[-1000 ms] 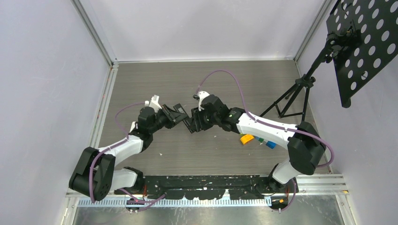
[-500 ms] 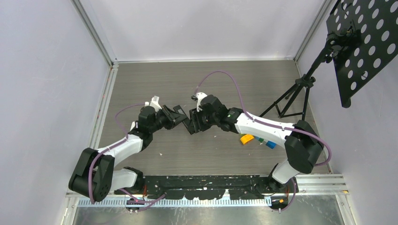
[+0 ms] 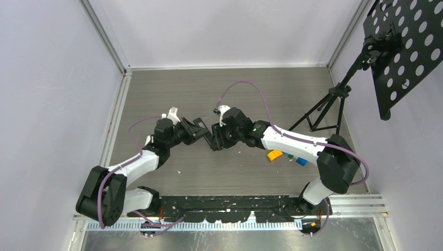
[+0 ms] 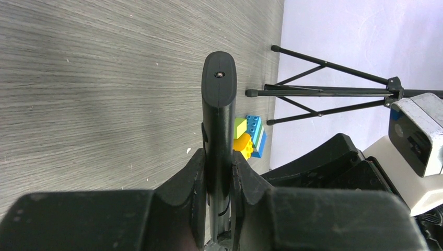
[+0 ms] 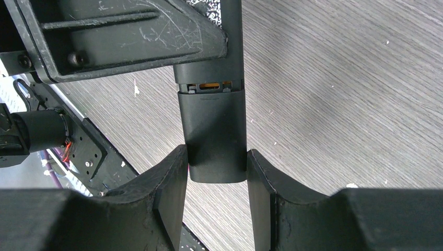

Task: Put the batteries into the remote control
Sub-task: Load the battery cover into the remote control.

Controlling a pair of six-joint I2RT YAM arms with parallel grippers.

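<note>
Black left gripper (image 4: 218, 157): clamped tight on the broad front and back faces of a slim matte black plastic remote control (image 4: 219, 89), whose rounded tip points away.
Right gripper (image 5: 217, 166): half-wide, both fingers pressing the sides of the remote's smooth cover end.
Orange battery (image 5: 210, 86): a sliver showing in the seam above that cover.
Beyond: studded plastic blocks (image 4: 249, 137) on the grey wood-grain table (image 4: 104, 78).

No legible text, labels, brands or numbers in any view, speckled black-and-white patch (image 5: 206, 4) far beyond the fingertips (image 5: 175, 172) of the right gripper (image 5: 216, 164), cropped, unreadable, remote control (image 5: 211, 136) between those fingers plain black, unmarked
</note>
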